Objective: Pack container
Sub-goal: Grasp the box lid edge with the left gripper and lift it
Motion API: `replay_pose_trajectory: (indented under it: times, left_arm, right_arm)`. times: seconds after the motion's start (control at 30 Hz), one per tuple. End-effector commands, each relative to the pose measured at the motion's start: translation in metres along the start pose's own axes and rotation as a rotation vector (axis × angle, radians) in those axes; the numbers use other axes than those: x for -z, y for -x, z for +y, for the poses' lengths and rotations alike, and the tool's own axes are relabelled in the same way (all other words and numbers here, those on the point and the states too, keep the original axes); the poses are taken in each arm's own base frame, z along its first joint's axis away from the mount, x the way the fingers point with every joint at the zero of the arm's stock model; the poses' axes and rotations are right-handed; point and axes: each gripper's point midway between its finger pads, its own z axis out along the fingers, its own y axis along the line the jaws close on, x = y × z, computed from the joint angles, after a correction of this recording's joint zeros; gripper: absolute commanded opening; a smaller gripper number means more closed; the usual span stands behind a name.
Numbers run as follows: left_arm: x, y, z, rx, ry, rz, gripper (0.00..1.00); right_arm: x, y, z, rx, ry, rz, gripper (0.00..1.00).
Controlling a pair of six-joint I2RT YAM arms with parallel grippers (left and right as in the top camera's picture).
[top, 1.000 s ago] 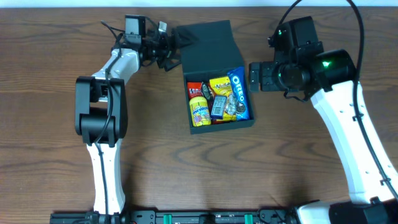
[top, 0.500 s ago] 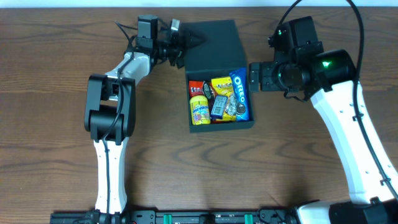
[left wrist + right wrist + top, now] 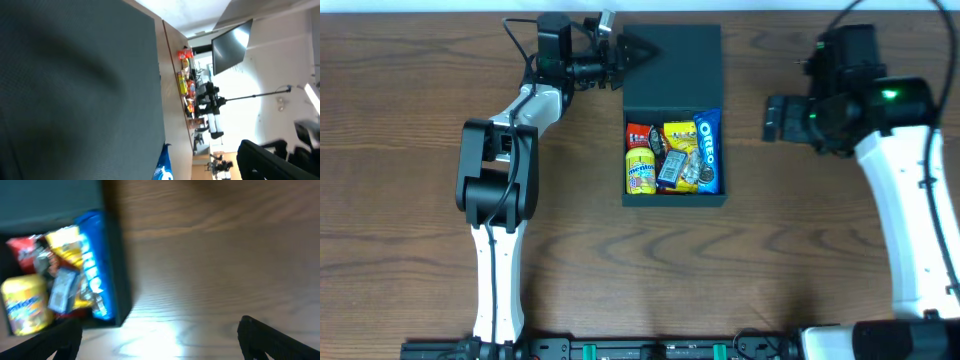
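The container (image 3: 674, 200), a dark green-black square box, sits at the table's middle with its flap lid (image 3: 675, 62) open toward the far edge. Inside lie a blue Oreo packet (image 3: 708, 150), a yellow tub (image 3: 638, 172) and several other snack packets. My left gripper (image 3: 620, 52) is open at the lid's left corner. The lid (image 3: 75, 90) fills the left half of the left wrist view, with the Oreo packet (image 3: 162, 171) at its lower edge. My right gripper (image 3: 772, 118) is open and empty, right of the box and apart from it. The right wrist view (image 3: 160, 332) shows the box wall (image 3: 118, 275) and Oreo packet (image 3: 92, 280).
Brown wooden table (image 3: 800, 260) all round the box. The table's far edge runs just behind the lid and the left gripper. The left arm's base link (image 3: 490, 175) stands left of the box.
My left gripper moved right with the lid, and the box turned square and shifted right. My right gripper drew back to the right, away from the box wall.
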Motion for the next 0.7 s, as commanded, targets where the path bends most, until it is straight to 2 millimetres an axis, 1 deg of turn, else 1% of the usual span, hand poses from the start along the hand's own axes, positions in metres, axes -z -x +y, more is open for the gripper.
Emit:
replay_pose_trajectory:
  times: [0.0, 0.07, 0.13, 0.17, 0.23, 0.37, 0.47, 0.67]
  left_arm:
    - [0.001, 0.003, -0.039, -0.165, -0.046, 0.019, 0.96]
    - [0.002, 0.006, -0.055, -0.217, -0.037, 0.007, 0.96]
    - [0.002, 0.006, -0.068, -0.266, -0.015, 0.005, 0.96]
    - [0.002, 0.004, -0.071, -0.278, 0.008, 0.006, 0.96]
    - [0.002, -0.003, -0.073, -0.307, 0.085, 0.014, 0.96]
    - [0.003, -0.026, -0.08, -0.376, 0.21, 0.072, 0.96]
    - [0.0, -0.04, -0.097, -0.421, 0.215, 0.11, 0.96]
    - [0.004, -0.045, -0.122, -0.483, 0.292, 0.101, 0.96]
  right_arm:
    - [0.003, 0.002, -0.026, -0.086, -0.034, 0.0, 0.99]
    - [0.003, 0.003, -0.034, -0.115, -0.032, 0.003, 0.99]
    - [0.003, 0.004, -0.041, -0.128, -0.04, 0.001, 0.99]
    - [0.003, 0.004, -0.043, -0.129, -0.042, 0.0, 0.99]
    - [0.003, 0.005, -0.046, -0.127, -0.044, -0.002, 0.99]
    - [0.003, 0.006, -0.047, -0.118, -0.046, -0.005, 0.99]
    - [0.003, 0.007, -0.048, -0.12, -0.046, -0.009, 0.99]
    - [0.003, 0.008, -0.048, -0.103, -0.046, -0.01, 0.99]
